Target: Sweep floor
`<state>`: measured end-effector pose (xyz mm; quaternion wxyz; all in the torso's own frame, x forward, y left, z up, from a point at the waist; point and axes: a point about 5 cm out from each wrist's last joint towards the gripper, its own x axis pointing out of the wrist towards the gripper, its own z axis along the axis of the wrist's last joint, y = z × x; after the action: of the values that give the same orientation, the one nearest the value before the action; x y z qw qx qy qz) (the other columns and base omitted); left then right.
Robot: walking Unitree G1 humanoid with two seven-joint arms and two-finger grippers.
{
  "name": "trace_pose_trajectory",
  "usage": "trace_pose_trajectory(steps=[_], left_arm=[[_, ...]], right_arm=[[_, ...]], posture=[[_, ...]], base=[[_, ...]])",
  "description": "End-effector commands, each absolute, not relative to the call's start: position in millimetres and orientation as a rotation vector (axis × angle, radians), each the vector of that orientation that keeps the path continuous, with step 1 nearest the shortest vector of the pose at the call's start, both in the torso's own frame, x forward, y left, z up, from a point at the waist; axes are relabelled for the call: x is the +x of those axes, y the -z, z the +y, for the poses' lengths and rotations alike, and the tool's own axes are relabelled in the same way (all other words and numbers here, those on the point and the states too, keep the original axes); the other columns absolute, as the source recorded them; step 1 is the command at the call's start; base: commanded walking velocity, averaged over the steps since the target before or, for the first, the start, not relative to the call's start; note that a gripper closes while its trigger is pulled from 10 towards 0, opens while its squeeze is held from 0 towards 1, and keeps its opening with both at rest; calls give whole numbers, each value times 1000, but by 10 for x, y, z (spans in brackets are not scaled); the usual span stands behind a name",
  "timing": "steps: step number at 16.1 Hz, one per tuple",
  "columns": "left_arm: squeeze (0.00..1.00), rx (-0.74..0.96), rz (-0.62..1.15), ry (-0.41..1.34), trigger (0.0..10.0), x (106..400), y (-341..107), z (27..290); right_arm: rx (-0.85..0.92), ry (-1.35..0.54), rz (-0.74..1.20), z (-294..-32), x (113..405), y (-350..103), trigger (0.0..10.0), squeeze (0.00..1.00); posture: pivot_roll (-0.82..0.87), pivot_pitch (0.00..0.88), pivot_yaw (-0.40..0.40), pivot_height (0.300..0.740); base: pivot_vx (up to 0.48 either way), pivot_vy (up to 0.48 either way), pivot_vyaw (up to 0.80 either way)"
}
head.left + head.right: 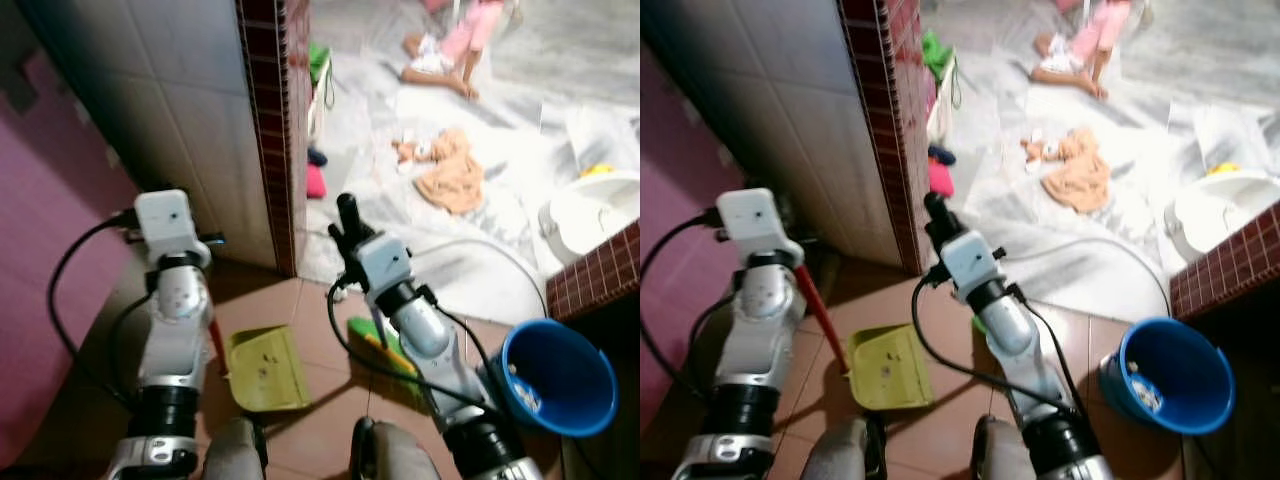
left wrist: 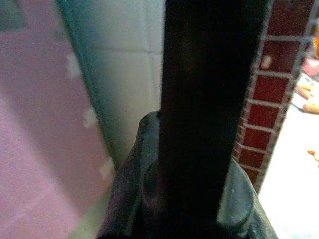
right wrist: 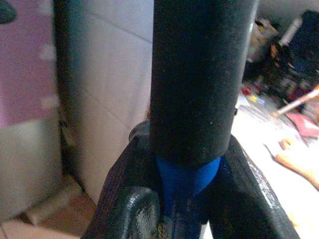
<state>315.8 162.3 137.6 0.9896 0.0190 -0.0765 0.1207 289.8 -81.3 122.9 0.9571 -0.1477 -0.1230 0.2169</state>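
**Both tools gripped, dustpan down**

Your right gripper (image 3: 187, 199) is clamped around the broom handle (image 3: 197, 79), its green bristles (image 1: 385, 352) on the tiles beside the blue bucket (image 1: 560, 378). Your left gripper (image 2: 192, 199) is closed on the dark dustpan handle (image 2: 209, 99); the yellow-green dustpan (image 1: 888, 368) rests on the floor between your arms.

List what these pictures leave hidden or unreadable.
- Broom bristles: right arm covers most of them in the eye views.
- Dustpan handle's upper end: behind the left arm.
- Left hand: the black handle blocks part of the wrist view.
- Blue bucket contents: too small and blurred.
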Motion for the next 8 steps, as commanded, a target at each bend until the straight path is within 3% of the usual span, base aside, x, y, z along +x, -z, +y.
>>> trace_pose_trajectory(steps=[1,4,8], left_arm=[[0,34,-205,-238,10000,3189,-1475,1589],[0,36,-223,-234,10000,3220,-1468,1565],[0,34,-231,-238,10000,3246,-1478,1515]], right_arm=[[-332,-373,-260,-939,2960,-1313,10000,0],[-378,-367,-328,-973,3023,-1500,10000,0],[-268,-288,-418,-1035,3176,-1808,10000,0]], posture=[[-63,301,12,740],[-71,312,1,740],[-65,331,-11,740]], base=[[0,0,0],[0,0,0],[0,0,0]])
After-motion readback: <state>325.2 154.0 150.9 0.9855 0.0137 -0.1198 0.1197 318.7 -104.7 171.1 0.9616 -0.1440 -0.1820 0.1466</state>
